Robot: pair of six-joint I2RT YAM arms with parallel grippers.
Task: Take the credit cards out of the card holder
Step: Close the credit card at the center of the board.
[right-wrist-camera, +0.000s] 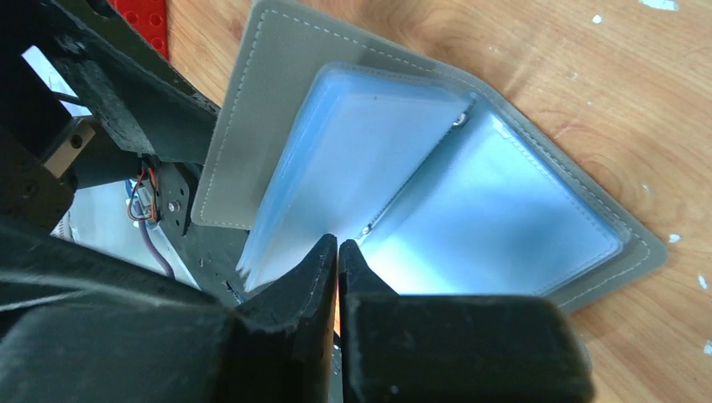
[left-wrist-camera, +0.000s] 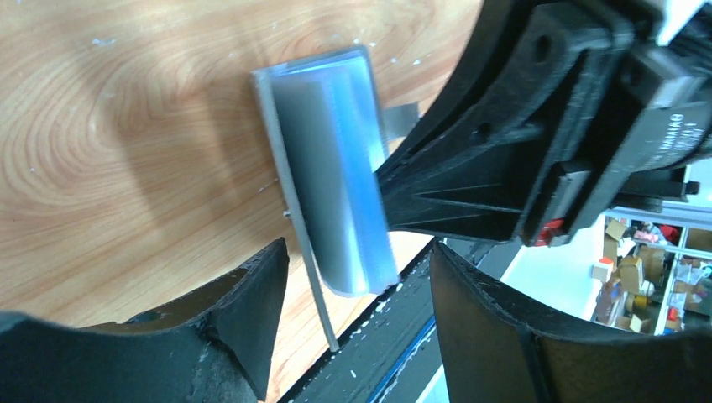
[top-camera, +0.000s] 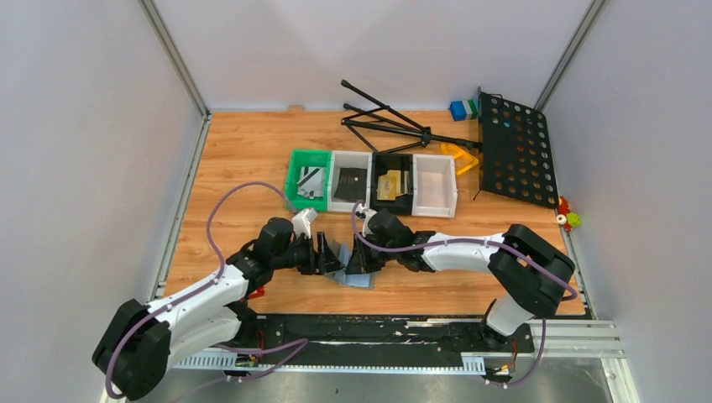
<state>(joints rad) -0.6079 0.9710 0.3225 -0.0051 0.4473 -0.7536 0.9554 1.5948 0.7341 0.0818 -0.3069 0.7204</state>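
Observation:
The grey card holder (top-camera: 358,280) lies open near the table's front edge, one leaf flat and the other raised. Its clear sleeves (right-wrist-camera: 504,201) look empty. My right gripper (right-wrist-camera: 337,245) is shut, its tips pinched at the fold of the sleeves. In the left wrist view the holder (left-wrist-camera: 332,168) stands on edge just ahead of my open left gripper (left-wrist-camera: 359,252), which touches nothing. In the trays behind lie a silvery credit card (top-camera: 311,180), a black one (top-camera: 351,178) and a gold one (top-camera: 391,185).
A row of green (top-camera: 295,168), white, black and white (top-camera: 435,178) trays stands mid-table. Behind it lie a folded black music stand (top-camera: 514,151), its tripod legs (top-camera: 386,122) and a yellow piece (top-camera: 460,156). A red block (right-wrist-camera: 143,17) sits by my left arm.

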